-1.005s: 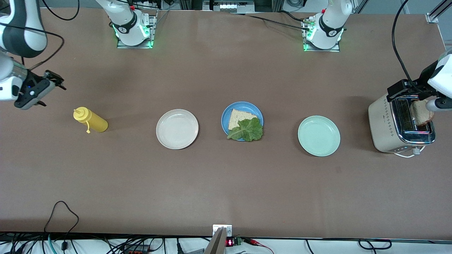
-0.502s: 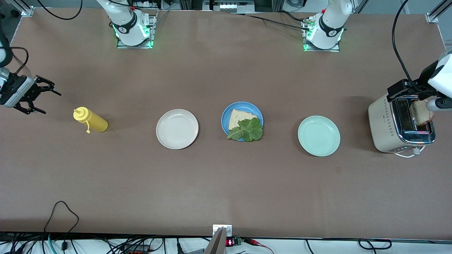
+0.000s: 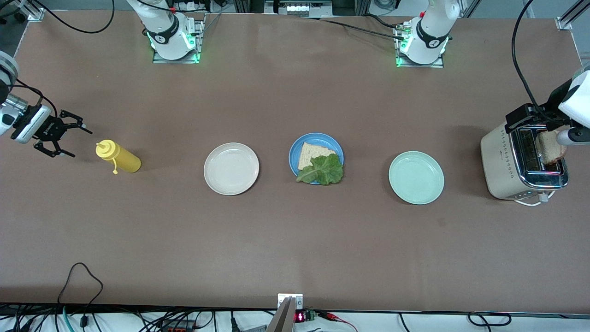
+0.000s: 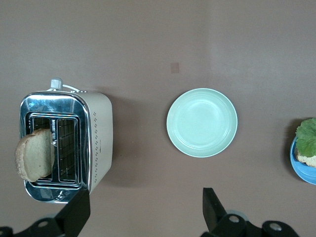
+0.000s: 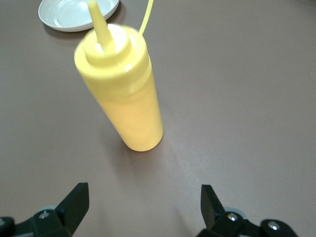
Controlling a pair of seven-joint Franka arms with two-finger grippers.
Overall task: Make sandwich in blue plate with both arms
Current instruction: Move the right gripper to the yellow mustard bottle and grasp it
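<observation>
The blue plate [image 3: 316, 138] lies mid-table with one bread slice [image 3: 313, 152] and a green lettuce leaf [image 3: 321, 170] on it; its edge [image 4: 302, 170] also shows in the left wrist view. A second toasted slice [image 3: 551, 146] stands in the toaster [image 3: 507, 166] at the left arm's end, and also shows in the left wrist view [image 4: 34, 153]. My left gripper [image 3: 521, 121] hangs open and empty above the toaster [image 4: 98, 138]. My right gripper [image 3: 76, 139] is open and empty, low beside the yellow squeeze bottle [image 3: 117, 157].
A cream-white plate [image 3: 231, 168] lies between the bottle and the blue plate. A pale mint plate [image 3: 416, 177] lies between the blue plate and the toaster. The yellow bottle [image 5: 123, 94] stands upright between my right gripper's open fingers' line of sight.
My right gripper has swung round and moved toward the yellow bottle, ending close beside it. The left arm has not moved.
</observation>
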